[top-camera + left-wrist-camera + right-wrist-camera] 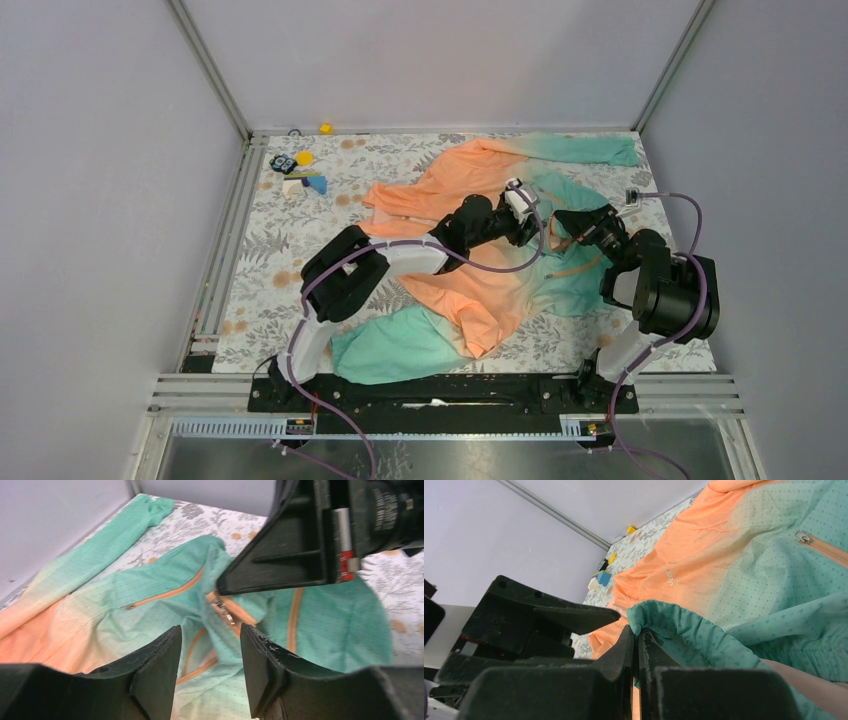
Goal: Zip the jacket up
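Though crumpled, jacket (744,565) inside right end effector (638,642).

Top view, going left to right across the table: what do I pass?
Small colourful toys → left gripper → right gripper → teal sleeve end of the jacket, near the far right corner.

jacket (486,296) | thin, orange fading to mint-teal, orange zip tapes | rumpled, spread out, folds bunched mid-frame | centre to upper right of top view; teal sleeve ends upper right and lower centre
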Controlling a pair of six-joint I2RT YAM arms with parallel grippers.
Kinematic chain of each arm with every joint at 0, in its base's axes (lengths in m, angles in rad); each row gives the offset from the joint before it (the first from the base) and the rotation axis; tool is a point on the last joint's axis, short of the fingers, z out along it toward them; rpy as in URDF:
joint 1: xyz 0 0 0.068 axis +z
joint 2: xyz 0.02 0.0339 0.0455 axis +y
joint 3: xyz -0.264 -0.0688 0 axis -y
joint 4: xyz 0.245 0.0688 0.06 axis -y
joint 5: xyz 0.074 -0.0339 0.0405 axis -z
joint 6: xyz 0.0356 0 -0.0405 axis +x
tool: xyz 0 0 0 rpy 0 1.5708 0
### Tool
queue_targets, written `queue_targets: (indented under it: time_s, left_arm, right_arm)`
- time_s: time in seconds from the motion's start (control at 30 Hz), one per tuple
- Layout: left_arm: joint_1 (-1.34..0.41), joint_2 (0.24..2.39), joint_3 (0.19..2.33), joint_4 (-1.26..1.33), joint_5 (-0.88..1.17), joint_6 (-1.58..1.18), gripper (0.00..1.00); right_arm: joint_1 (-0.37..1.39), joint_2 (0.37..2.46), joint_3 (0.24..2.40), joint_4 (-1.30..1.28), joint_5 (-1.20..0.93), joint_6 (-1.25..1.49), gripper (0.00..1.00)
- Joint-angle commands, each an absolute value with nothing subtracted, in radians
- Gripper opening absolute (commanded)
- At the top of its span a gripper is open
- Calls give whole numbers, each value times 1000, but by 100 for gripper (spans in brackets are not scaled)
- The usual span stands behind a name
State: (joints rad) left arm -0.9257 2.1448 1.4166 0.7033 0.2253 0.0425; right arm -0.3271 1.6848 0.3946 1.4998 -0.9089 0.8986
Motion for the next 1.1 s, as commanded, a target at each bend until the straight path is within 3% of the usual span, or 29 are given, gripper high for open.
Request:
queue_targets:
  time_s: [0.0,0.1,0.37,1.07]
  left_arm:
    - [-920,2163,1441,724,150,124,50]
    - [-925,2170,1444,719,149,151,43]
    - [-950,2170,1435,705,146,165,46]
    - [-987,2229,1535,644,47,213,35]
  right_arm:
    - [-319,1694,399,1647,-917,924,0]
    - [-319,1691,397,1646,-920,923,0]
    - [-319,1686,396,1647,-923,920,0]
    - [-319,1665,391,1641,-923,918,0]
